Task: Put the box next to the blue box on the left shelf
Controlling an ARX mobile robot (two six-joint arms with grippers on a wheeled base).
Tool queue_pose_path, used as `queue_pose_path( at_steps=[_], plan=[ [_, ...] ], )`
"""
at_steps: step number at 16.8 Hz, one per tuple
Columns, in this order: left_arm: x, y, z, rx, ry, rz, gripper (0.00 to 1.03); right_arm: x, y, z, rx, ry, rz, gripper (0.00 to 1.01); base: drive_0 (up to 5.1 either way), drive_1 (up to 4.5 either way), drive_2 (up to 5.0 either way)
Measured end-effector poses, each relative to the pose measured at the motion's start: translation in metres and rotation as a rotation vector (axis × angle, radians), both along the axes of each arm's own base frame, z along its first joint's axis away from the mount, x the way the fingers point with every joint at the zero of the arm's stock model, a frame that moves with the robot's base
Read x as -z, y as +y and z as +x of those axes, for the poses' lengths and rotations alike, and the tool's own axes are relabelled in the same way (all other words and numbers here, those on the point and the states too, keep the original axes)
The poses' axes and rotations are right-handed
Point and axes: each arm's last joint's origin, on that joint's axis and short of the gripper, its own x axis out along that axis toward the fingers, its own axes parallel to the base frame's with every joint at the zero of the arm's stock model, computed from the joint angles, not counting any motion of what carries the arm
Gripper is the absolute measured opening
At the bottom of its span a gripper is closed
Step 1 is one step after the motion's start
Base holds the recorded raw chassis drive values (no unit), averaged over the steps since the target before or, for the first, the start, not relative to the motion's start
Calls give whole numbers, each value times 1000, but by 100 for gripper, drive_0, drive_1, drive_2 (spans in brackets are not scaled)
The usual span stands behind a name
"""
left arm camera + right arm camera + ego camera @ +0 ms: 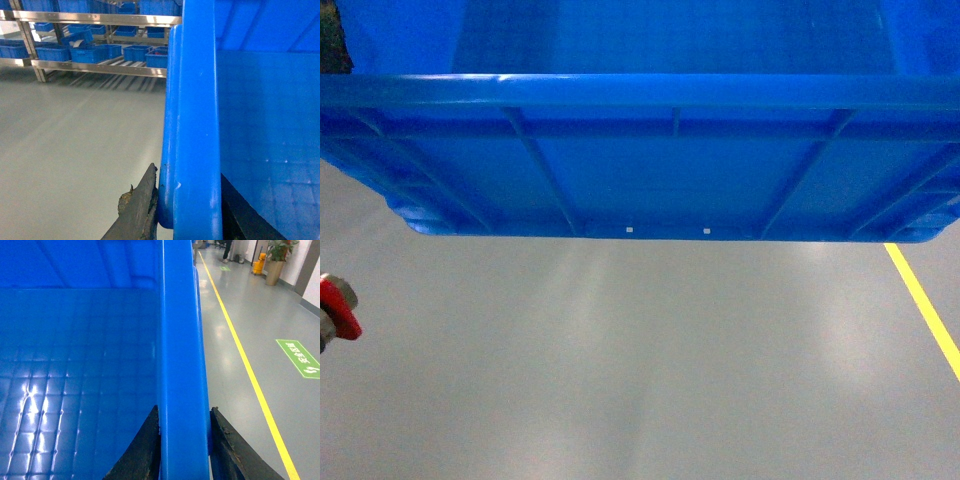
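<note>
One large blue box (650,150) hangs above the grey floor (620,360), carried by two grippers, one at each end wall. The left gripper (187,210) pinches the left rim between two dark pads; the right gripper (184,445) clamps the right rim likewise. The left shelf (95,67), steel-framed, stands well apart across the floor, holding several smaller blue bins (90,52). One yellow line (245,365) runs along the floor at right.

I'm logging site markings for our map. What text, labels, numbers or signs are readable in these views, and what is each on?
Green floor sign, beside the yellow line: white characters and a symbol, too blurred to read.
Blue crate: two small white marks, no text.
Shelf bins: no readable labels.
Nothing else carries text.
</note>
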Motion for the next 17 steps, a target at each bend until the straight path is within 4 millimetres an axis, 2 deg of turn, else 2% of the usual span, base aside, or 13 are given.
queue_pose_path(
  at_steps=[11,17],
  plan=[
    [0,-1,0,3,-5,-1,20,-1,-2,0,7,-5,0,21,-164,-164,-164],
    [0,-1,0,4,-4,-1,20,0,-1,0,5,-3,0,21,4,416,-408]
  ],
)
